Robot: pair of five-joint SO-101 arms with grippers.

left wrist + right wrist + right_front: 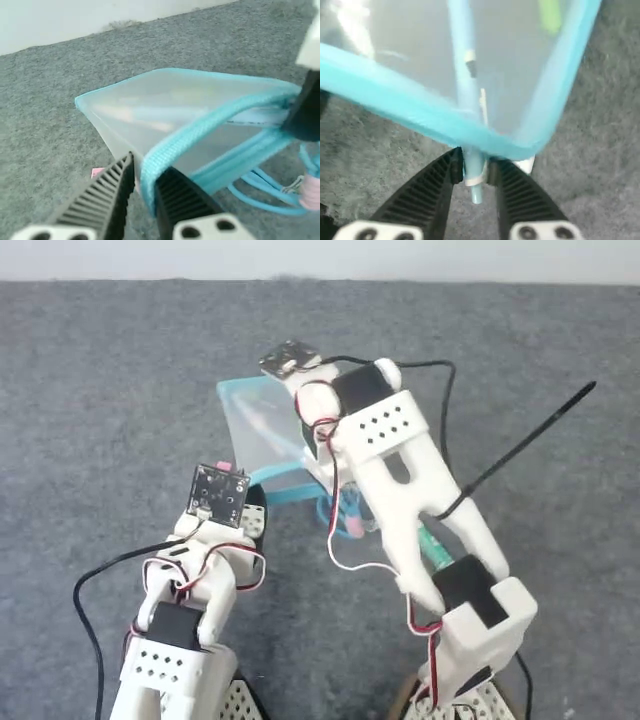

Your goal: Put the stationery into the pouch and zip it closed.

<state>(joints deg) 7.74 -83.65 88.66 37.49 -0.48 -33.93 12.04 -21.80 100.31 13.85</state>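
**Left tool (149, 167) pins the pouch (175, 110) rim while right tool (475, 159) feeds in a pen (462, 75)**

High view: the clear pouch with blue edging lies on the grey surface (100, 390) between the two arms, its mouth turned toward them; the right arm leans over it and covers its own tool; the left arm sits lower, its tool at the near corner of the mouth; a blue cord (328, 510), a pink piece (352, 527) and a green item (433, 545) lie just beside the mouth, partly under the right arm.

Left wrist view: the jaws are clamped on the blue zip band at the mouth's corner, holding it up so the mouth gapes; pale shapes show through the wall, though what they are cannot be told; the cord and pink piece lie outside, near the opening.

Right wrist view: the jaws are opening around the tail of the light blue pen; its shaft crosses the rim and runs on into the pouch.

Judgement: the step in hand is loading, with the zip not yet touched; the next move calls for sliding the pen deeper along its own line until the tail clears the zip band; the left hold should stay firm so the mouth does not collapse; the items outside look yet to be packed.
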